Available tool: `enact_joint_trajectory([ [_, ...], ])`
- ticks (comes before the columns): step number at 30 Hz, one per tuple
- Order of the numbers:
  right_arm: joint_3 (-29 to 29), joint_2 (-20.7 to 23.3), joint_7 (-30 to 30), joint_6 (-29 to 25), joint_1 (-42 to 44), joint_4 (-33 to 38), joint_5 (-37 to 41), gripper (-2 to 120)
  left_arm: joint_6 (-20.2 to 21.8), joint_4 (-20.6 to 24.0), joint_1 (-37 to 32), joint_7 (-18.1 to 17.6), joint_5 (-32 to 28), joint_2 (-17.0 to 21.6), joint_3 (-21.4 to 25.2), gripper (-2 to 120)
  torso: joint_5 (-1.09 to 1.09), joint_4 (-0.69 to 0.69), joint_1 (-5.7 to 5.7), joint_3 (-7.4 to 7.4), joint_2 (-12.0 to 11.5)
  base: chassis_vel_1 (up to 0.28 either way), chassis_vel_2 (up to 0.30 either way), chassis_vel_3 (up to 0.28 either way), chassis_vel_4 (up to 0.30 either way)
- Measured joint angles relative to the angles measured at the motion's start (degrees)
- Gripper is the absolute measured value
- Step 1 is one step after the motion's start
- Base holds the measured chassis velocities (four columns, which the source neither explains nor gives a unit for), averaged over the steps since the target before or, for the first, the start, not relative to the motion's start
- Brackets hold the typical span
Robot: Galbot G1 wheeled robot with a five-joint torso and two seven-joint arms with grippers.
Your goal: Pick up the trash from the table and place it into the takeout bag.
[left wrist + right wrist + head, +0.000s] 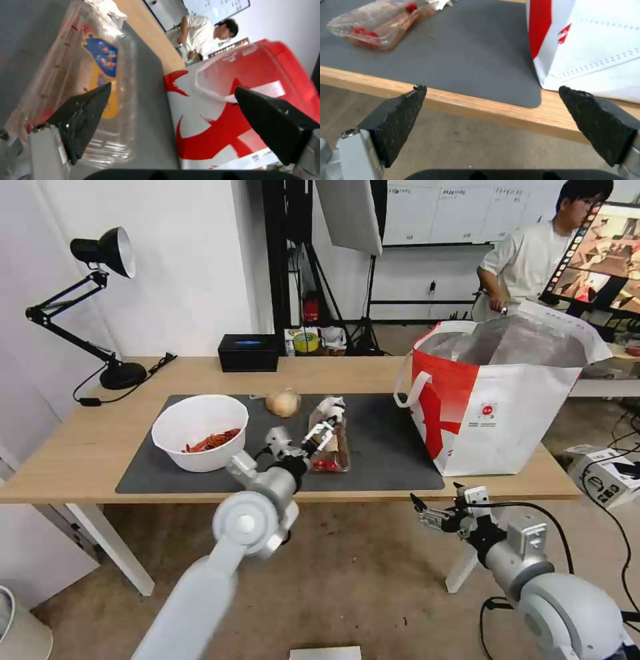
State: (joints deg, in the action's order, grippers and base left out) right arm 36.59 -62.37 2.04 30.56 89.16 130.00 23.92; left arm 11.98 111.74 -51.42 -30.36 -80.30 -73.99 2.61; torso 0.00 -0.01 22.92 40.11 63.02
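On the table's [80, 447] dark mat stand a white bowl [199, 432] with red scraps, a tan wrapped lump [283, 403] and a clear clamshell tray [331, 455] with tomatoes. A crumpled tissue [333, 402] lies at the tray's far end. My left gripper [325, 428] hovers open just above the tray [83, 82], one finger [83, 117] over it and the other toward the takeout bag [233, 112]. The red-and-white takeout bag [493, 407] stands open at the table's right end. My right gripper [427, 513] is open just off the table's front edge [480, 110], short of the bag [593, 45].
A black box [248, 352] and a black desk lamp [100, 293] stand at the back and back left of the table. A person sits behind the bag. A cardboard box [607, 473] and cables lie on the floor to the right.
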Motion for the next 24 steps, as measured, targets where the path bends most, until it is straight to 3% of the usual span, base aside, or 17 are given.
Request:
enact_joint_trajectory([
  [4, 0.5, -0.5, 0.0, -0.1, 0.2, 0.4, 0.1, 100, 2.7, -1.0, 2.1, 0.0, 5.0, 2.2, -1.5, 100, 0.0, 0.02, 0.0, 0.0, 0.0, 0.0, 0.0, 0.0, 0.0],
  [5, 0.5, -0.8, 0.0, -0.1, 0.2, 0.6, 0.2, 100, 3.3, -2.0, 3.6, 0.2, 8.9, 3.4, -3.0, 100, -0.01, 0.02, 0.0, 0.0, 0.0, 0.0, 0.0, 0.0, 0.0],
  [10, -0.1, -1.6, -0.6, -0.1, 1.0, 0.8, 2.5, 100, 2.7, -4.1, 6.5, 4.5, 17.2, 6.7, -6.2, 98, -0.01, 0.01, 0.0, 0.0, 0.0, 0.0, 0.0, 0.0, 0.0],
  [12, -0.2, -1.9, -1.0, -0.1, 1.2, 0.8, 3.8, 100, 1.9, -5.2, 7.5, 10.4, 23.7, 9.8, -8.1, 87, -0.01, 0.0, 0.0, 0.0, 0.0, 0.0, 0.0, 0.0, 0.0],
  [13, -0.2, -1.9, -1.0, -0.1, 1.2, 0.8, 3.8, 100, 1.9, -5.2, 7.5, 10.4, 23.7, 9.8, -8.1, 87, -0.01, 0.0, 0.0, 0.0, 0.0, 0.0, 0.0, 0.0, 0.0],
  [16, -0.1, -1.3, -3.6, -0.1, 0.1, 1.0, 10.8, 100, 0.2, -7.2, 8.1, 20.0, 35.3, 14.3, -9.9, 72, -0.01, 0.01, 0.0, 0.0, 0.0, 0.0, 0.0, 0.0, 0.0],
  [17, -0.1, -1.3, -3.6, -0.1, 0.1, 1.0, 10.8, 100, 0.2, -7.2, 8.1, 20.0, 35.3, 14.3, -9.9, 72, -0.01, 0.01, 0.0, 0.0, 0.0, 0.0, 0.0, 0.0, 0.0],
  [21, -0.1, 0.4, -9.6, -0.7, -4.1, 1.1, 27.7, 100, -2.1, -9.5, 8.9, 28.4, 46.6, 19.5, -13.4, 53, -0.01, 0.02, 0.0, 0.0, 0.0, 0.0, 0.0, 0.0, 0.0],
  [22, -0.1, 0.4, -9.6, -0.7, -4.1, 1.1, 27.7, 100, -2.1, -9.5, 8.9, 28.4, 46.6, 19.5, -13.4, 53, -0.01, 0.02, 0.0, 0.0, 0.0, 0.0, 0.0, 0.0, 0.0],
  [24, 0.0, 0.8, -11.9, -1.8, -6.4, 0.7, 35.4, 100, -2.5, -10.6, 9.6, 29.7, 48.1, 20.2, -15.5, 43, 0.0, 0.06, 0.0, 0.01, 0.0, 0.0, 0.0, 0.0, 0.0],
])
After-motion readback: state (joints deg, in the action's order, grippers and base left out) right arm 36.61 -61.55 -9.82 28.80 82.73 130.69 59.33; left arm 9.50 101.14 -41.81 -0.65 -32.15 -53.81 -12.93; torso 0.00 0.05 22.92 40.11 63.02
